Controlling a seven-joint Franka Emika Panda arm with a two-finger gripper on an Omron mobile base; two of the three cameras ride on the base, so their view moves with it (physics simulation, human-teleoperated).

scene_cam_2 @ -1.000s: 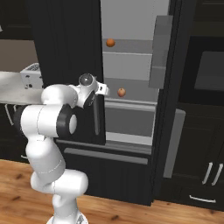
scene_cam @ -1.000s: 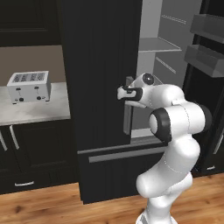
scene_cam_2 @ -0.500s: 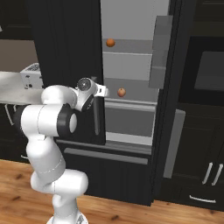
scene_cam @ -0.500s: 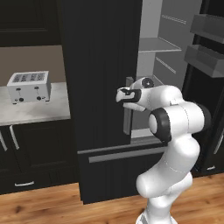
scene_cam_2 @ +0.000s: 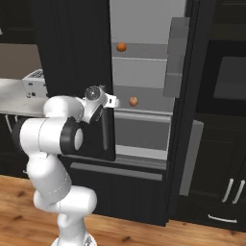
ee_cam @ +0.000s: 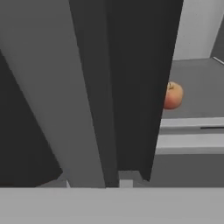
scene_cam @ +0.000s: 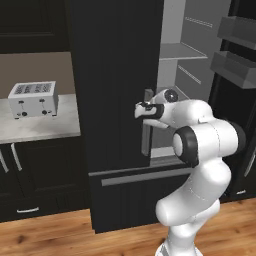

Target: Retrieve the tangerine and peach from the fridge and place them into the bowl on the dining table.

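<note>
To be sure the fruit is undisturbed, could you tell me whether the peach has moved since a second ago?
No. The peach lies at the same spot on its fridge shelf, just right of the dark door edge.

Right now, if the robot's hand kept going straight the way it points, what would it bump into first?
Probably the grey handle of the fridge's left door; it sits right in front of the gripper. The peach lies off to the side, deeper inside.

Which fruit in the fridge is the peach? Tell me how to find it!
Look in the tall black fridge where its right door is open. Two small round fruits sit on grey shelves. The peach is on the lower shelf, pinker than the plain orange tangerine above.
</note>
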